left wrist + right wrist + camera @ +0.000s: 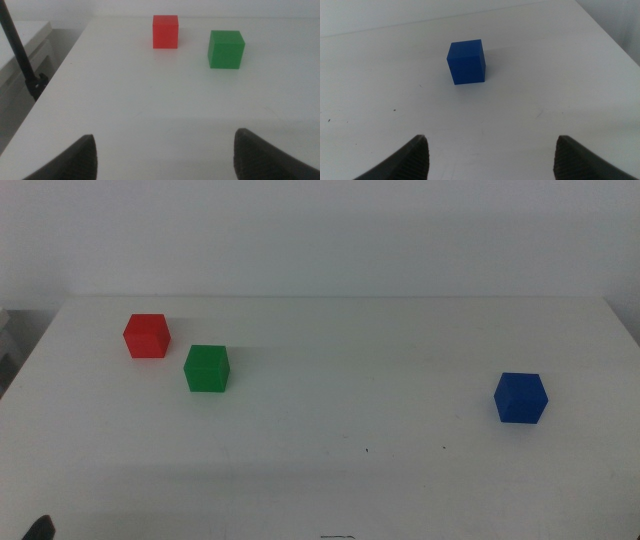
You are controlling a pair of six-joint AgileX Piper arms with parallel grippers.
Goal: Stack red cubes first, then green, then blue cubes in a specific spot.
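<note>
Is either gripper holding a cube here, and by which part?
Nothing is held. The left gripper and right gripper are open and empty; the red cube, green cube and blue cube sit untouched on the table.

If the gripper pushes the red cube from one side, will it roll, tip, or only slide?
The red cube would probably slide rather than roll, since its flat face rests on the white table. It looks solid and stiff, so a squeeze should not deform it. Its matte faces likely give fair grip. The open left gripper waits short of it.
</note>
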